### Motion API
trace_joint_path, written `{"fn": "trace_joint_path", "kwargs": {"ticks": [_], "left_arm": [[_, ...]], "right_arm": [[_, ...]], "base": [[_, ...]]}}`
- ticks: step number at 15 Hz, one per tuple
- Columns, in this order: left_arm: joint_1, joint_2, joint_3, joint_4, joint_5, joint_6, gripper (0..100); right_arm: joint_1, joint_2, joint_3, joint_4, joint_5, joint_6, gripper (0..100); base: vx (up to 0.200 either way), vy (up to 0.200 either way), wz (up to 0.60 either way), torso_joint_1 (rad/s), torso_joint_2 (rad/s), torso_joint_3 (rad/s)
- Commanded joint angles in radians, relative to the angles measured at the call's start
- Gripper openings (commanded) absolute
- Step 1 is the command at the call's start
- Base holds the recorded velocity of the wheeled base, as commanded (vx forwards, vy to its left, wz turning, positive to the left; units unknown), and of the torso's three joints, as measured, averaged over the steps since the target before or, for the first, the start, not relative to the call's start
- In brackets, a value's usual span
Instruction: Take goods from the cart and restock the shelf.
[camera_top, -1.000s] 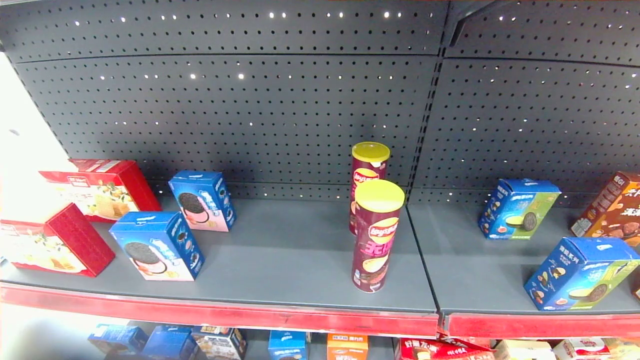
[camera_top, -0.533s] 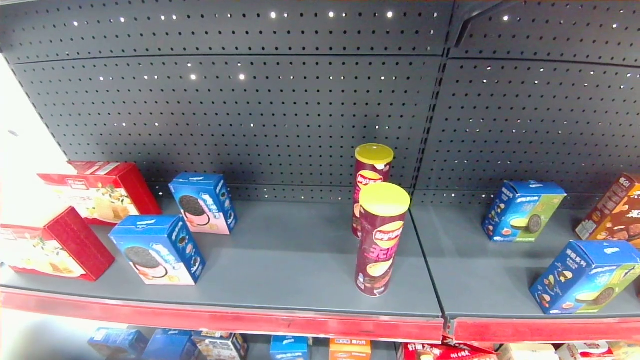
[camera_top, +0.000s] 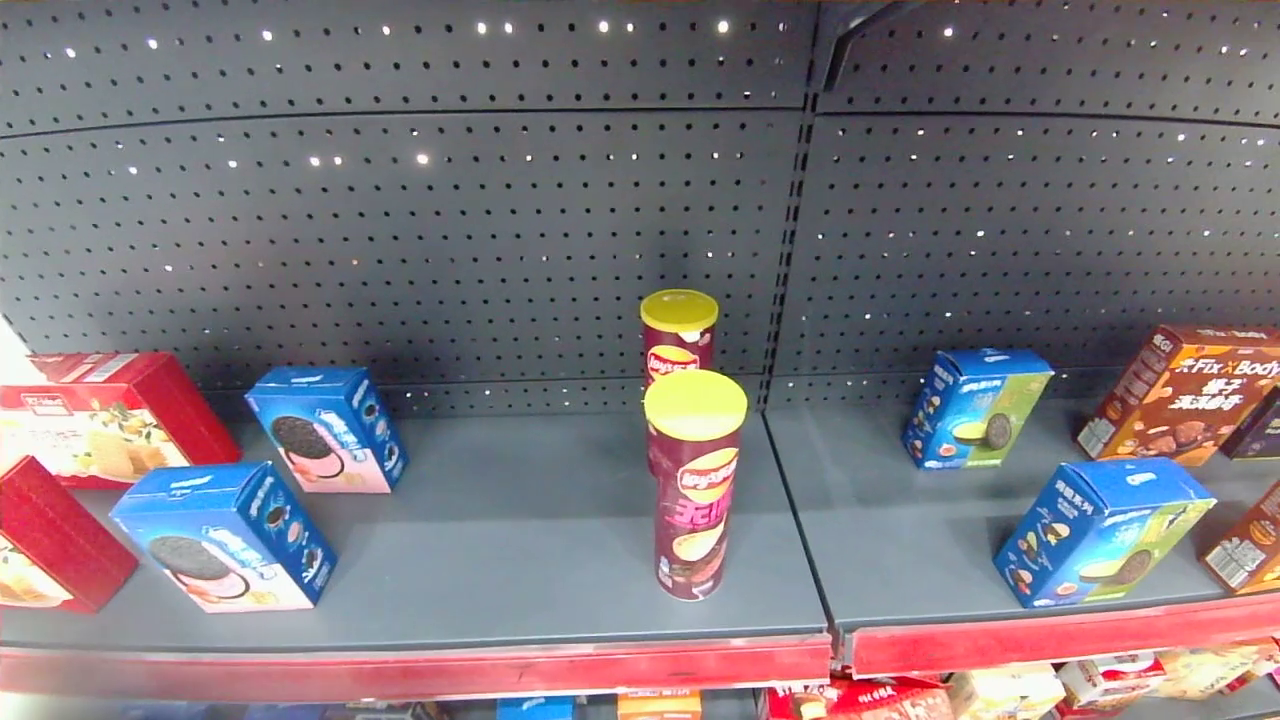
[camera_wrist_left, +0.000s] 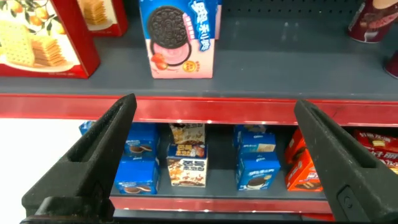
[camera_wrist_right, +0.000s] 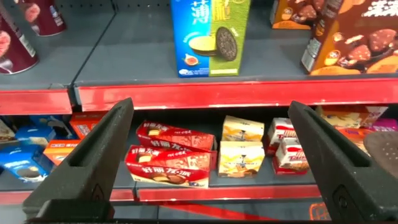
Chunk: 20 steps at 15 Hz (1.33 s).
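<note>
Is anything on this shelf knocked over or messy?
No, nothing looks wrong. The front chip can and the back chip can both stand upright with their lids on, and the blue cookie boxes stand up too. Nothing is spilled or squashed. The shelf just has a big bare patch between them.

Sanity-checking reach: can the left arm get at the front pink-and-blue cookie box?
Probably yes: left end effector open, facing the cookie box; nothing between, but it must clear the red shelf lip.
</note>
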Motion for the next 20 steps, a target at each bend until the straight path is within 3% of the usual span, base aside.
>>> {"fn": "trace_joint_path", "kwargs": {"ticks": [1, 5, 7, 20], "left_arm": [[0.0, 0.002, 0.0, 0.0, 0.002, -0.001, 100], [0.0, 0.002, 0.0, 0.0, 0.003, -0.001, 100], [0.0, 0.002, 0.0, 0.0, 0.003, -0.001, 100], [0.0, 0.002, 0.0, 0.0, 0.003, -0.003, 100]], "right_arm": [[0.0, 0.001, 0.0, 0.0, 0.0, 0.001, 100], [0.0, 0.001, 0.0, 0.0, 0.0, -0.001, 100], [0.0, 0.001, -0.002, 0.001, 0.002, -0.001, 100], [0.0, 0.001, -0.002, 0.001, 0.0, -0.001, 100]], "base": [[0.0, 0.0, 0.0, 0.0, 0.0, 0.0], [0.0, 0.0, 0.0, 0.0, 0.0, 0.0], [0.0, 0.0, 0.6, 0.0, 0.0, 0.005], [0.0, 0.0, 0.0, 0.0, 0.0, 0.0]]}}
